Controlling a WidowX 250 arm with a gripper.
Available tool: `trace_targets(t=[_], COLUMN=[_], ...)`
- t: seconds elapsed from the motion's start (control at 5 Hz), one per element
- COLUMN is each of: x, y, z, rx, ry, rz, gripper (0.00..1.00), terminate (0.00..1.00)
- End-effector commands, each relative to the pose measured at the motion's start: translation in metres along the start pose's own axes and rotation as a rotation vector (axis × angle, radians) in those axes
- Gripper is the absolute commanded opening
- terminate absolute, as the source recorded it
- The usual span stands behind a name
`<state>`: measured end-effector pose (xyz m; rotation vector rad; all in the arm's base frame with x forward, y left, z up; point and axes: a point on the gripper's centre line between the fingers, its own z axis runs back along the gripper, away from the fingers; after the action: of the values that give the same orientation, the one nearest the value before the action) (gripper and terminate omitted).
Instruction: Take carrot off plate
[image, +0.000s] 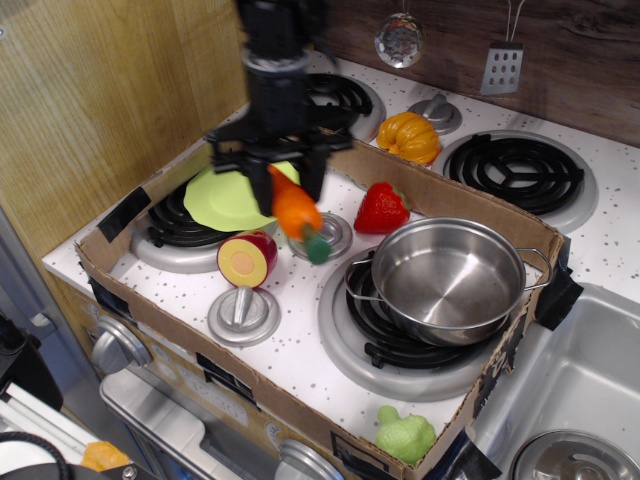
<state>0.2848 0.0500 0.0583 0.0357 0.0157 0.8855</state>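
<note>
My gripper (283, 180) is shut on the thin end of the orange carrot (296, 212). The carrot hangs in the air, tilted, with its green stub (317, 246) pointing down to the right, over the silver knob disc (325, 235). The lime-green plate (228, 198) lies on the front-left burner, to the left of the gripper, with nothing on it. The carrot is clear of the plate.
A halved red fruit (247, 258) lies just below the plate. A red strawberry (381, 209), a steel pot (450, 278), an orange pumpkin (409, 136) and a green toy (405, 434) are about. A cardboard wall (430, 190) rings the front area.
</note>
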Motion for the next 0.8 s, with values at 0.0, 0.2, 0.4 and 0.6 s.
trace_targets(t=[0.0, 0.2, 0.4, 0.6], x=[-0.029, -0.039, -0.045, -0.054], y=[-0.016, -0.011, -0.007, 0.001], z=[0.007, 0.002, 0.0, -0.004], rx=[-0.028, -0.045, -0.048, -0.055], ry=[-0.054, -0.048, -0.056, -0.053], rz=[0.037, 0.058, 0.076, 0.098], gripper=[0.0, 0.0, 0.0, 0.0], terminate=[0.0, 0.0, 0.0, 0.0])
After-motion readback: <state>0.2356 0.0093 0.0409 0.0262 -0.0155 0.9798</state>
